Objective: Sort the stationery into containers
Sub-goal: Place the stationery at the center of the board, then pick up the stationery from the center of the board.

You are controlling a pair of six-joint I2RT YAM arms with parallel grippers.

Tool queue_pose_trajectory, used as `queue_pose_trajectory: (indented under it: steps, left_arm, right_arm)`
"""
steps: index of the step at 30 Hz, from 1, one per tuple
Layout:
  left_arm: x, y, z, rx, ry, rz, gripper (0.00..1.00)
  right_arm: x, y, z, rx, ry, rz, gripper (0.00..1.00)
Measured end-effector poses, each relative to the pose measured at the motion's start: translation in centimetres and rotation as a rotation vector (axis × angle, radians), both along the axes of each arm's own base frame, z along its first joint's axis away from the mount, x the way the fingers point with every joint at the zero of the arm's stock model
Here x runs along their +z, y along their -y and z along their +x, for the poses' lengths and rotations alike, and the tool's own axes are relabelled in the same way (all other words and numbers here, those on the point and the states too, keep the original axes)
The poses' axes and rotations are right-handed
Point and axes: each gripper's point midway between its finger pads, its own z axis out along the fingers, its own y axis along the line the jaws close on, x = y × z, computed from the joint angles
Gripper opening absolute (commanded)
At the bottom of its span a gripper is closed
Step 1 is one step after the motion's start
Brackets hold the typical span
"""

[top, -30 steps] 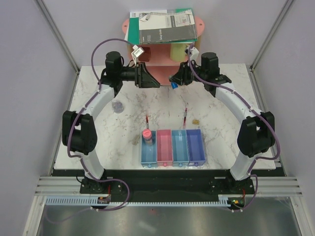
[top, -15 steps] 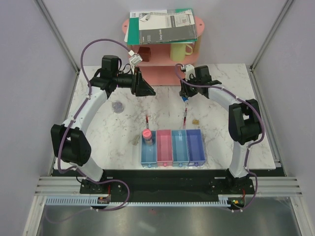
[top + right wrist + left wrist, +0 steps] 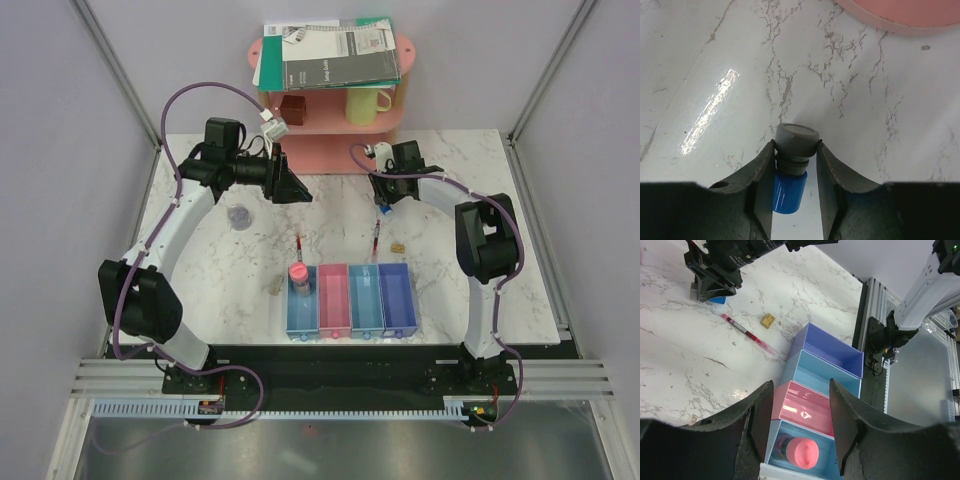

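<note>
Here, the blue tube (image 3: 791,175), on the bench (image 3: 715,75) at 1 o'clock from the trays (image 3: 349,300), was clasped by the right claw (image 3: 795,150); the left claw (image 3: 800,390) was held open and empty.

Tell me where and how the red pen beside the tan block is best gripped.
Grip the pen at mid-shaft, coming straight down from above with the jaws across its width. It lies flat on the table, thin and long, so only its long sides offer a hold. The middle is clear of the block and of the trays near one end.
</note>
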Motion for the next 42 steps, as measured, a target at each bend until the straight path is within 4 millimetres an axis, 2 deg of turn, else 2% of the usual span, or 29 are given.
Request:
queue_pose_trajectory:
  steps: [7,8,11,14,24,30,32,37,42]
  left_arm:
    - [-0.2,-0.1,0.0,0.0,0.009,0.009,0.57]
    - [-0.2,-0.1,0.0,0.0,0.008,0.01,0.57]
    - [-0.3,-0.2,-0.2,-0.002,0.003,0.014,0.57]
    - [-0.4,-0.2,-0.2,-0.003,0.003,0.016,0.57]
    - [-0.3,-0.3,-0.4,-0.006,0.014,0.02,0.57]
    - [-0.5,-0.4,-0.4,-0.008,0.018,0.029,0.57]
    - [-0.5,-0.4,-0.4,-0.008,0.019,0.03,0.57]
    - [-0.5,-0.4,-0.4,-0.008,0.02,0.03,0.57]
    - [-0.6,-0.4,-0.4,-0.007,0.021,0.034,0.57]
  right_arm:
    - [-0.4,0.2,0.0,0.008,-0.003,-0.02,0.46]
    - [-0.4,0.3,0.0,0.009,-0.002,-0.022,0.55]
    - [-0.4,0.4,0.0,0.012,-0.001,-0.029,0.72]
    - [-0.4,0.5,0.0,0.011,0.001,-0.035,0.79]
    - [0.0,0.9,-0.6,0.028,-0.017,-0.065,0.75]
    - [3.2,1.4,-0.7,0.123,-0.029,-0.14,0.73]
    - [3.7,1.6,-0.9,0.152,-0.03,-0.16,0.72]
    - [2.9,2.4,-2.3,0.186,-0.101,-0.192,0.7]
    - [2.0,2.0,-0.1,0.186,-0.116,-0.184,0.7]
